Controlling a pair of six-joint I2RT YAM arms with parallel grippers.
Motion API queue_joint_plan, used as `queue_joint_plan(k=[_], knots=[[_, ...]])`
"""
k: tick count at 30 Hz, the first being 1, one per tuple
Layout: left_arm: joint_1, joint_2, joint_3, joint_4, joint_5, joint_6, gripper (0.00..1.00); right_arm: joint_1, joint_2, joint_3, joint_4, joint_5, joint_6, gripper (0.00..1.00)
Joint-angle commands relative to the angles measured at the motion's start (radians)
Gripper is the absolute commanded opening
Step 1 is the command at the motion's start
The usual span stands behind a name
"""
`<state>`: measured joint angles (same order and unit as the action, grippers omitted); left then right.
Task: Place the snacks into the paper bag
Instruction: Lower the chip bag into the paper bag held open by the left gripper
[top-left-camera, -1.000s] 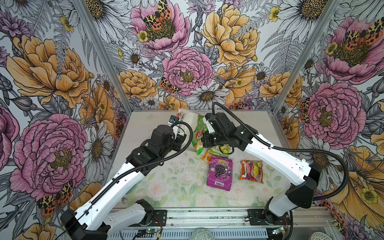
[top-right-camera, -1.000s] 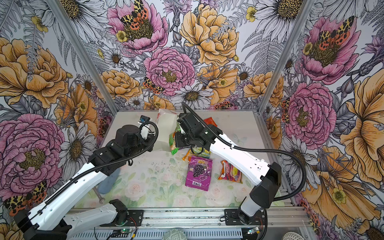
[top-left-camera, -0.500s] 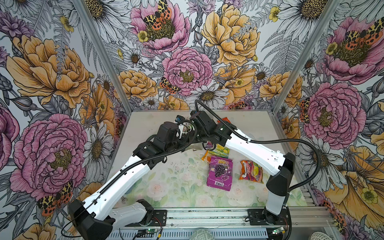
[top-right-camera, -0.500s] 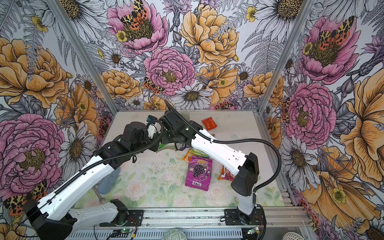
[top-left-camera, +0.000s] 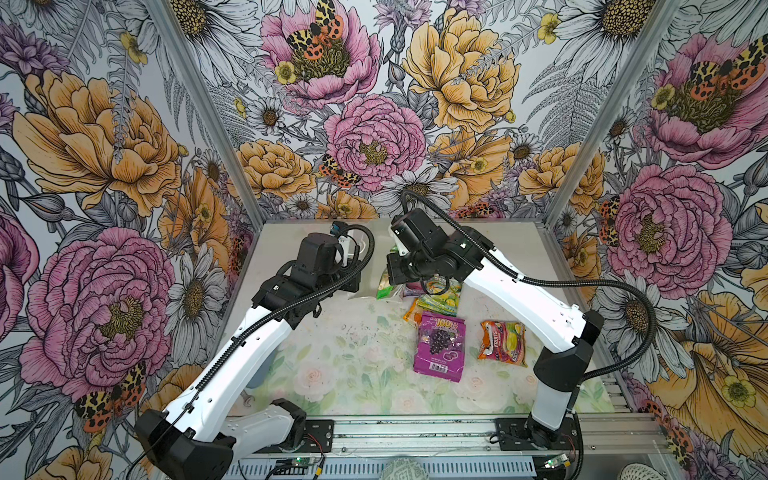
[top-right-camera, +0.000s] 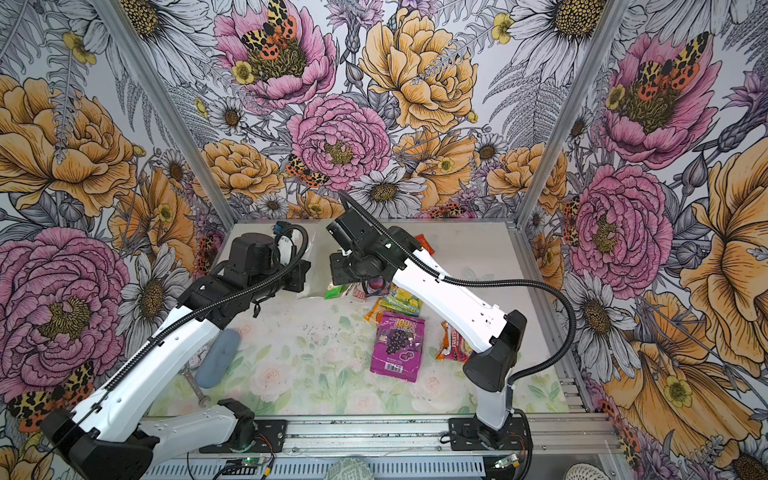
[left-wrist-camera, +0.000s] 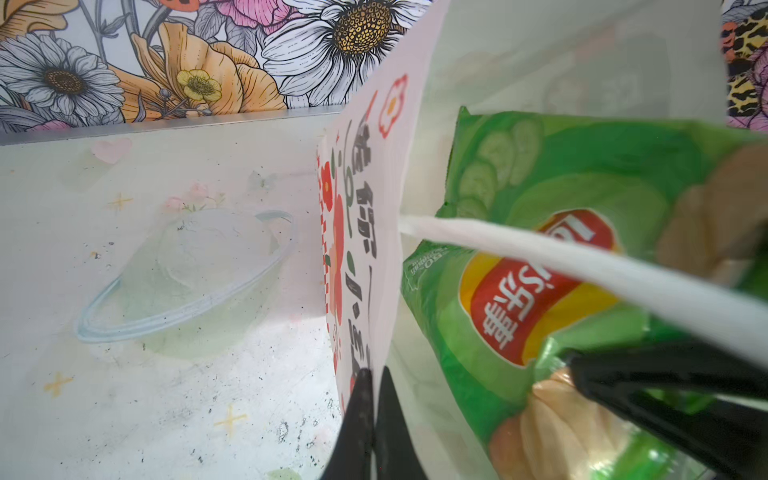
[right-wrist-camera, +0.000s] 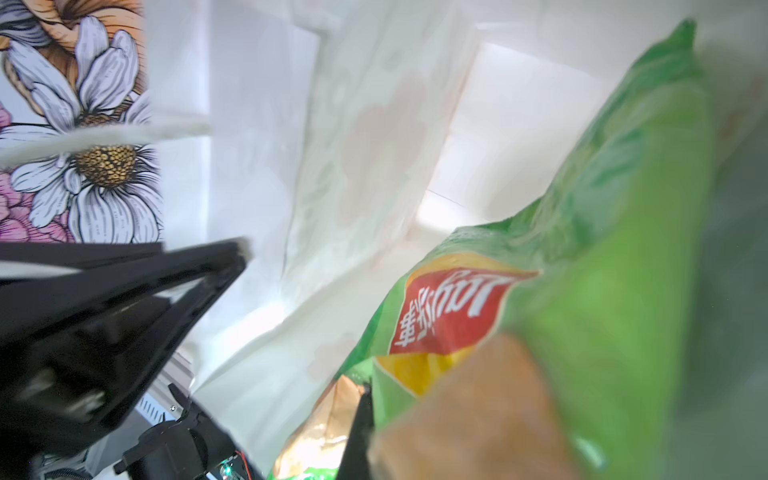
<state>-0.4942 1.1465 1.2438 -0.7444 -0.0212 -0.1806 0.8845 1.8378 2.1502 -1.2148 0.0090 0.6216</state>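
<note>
The paper bag (left-wrist-camera: 365, 216) is pinched at the edge of its mouth. The left gripper (left-wrist-camera: 371, 395) has its fingers pressed flat together on the printed wall, holding the opening apart. The right gripper (right-wrist-camera: 365, 409) is clamped on a corner of the green chip bag (left-wrist-camera: 561, 257). That packet's far end is between the white walls, while its near end pokes out in both top views. The bag sits at the back middle of the table (top-left-camera: 332, 365), between the two grippers; I can't tell whether it is upright or tipped.

By my reckoning this is early days: the first snack is only partway in and not let go, and what shows of the bag's inside looks bare. Still lying on the table are the purple grape pouch (top-left-camera: 439, 347), the orange-red fruit packet (top-left-camera: 503, 343), the green-yellow packet (top-left-camera: 440, 297) and the small orange packet (top-left-camera: 411, 311). A red packet (top-right-camera: 426, 244) lies behind the right arm.

Against half a second back, the right gripper has risen a little, and its elbow has hardly moved. The green end shows outside the mouth again. The left gripper's pinch holds about where it was, and the loose packets haven't budged.
</note>
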Motion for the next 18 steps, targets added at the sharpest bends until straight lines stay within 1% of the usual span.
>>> queue_joint_plan(k=[1,4,9,12,15,18], knots=[[-0.001,-0.014,0.022,-0.015,0.028,0.008,0.0,0.004,0.037,0.074,-0.085,-0.013,-0.048,0.0],[-0.001,-0.009,0.023,-0.012,0.059,0.012,0.0,-0.03,0.044,0.089,-0.096,0.026,-0.057,0.0],[-0.012,-0.001,0.023,-0.011,0.063,0.02,0.0,-0.086,0.068,0.089,-0.101,0.074,-0.086,0.0],[-0.024,-0.002,0.017,-0.009,0.064,0.028,0.0,-0.14,0.105,0.099,-0.1,0.058,-0.1,0.01],[-0.027,0.006,0.019,-0.007,0.071,0.025,0.0,-0.146,0.143,0.131,-0.103,0.041,-0.112,0.02],[-0.017,0.022,0.02,-0.01,0.078,0.016,0.0,-0.128,0.175,0.161,-0.101,0.018,-0.115,0.03]])
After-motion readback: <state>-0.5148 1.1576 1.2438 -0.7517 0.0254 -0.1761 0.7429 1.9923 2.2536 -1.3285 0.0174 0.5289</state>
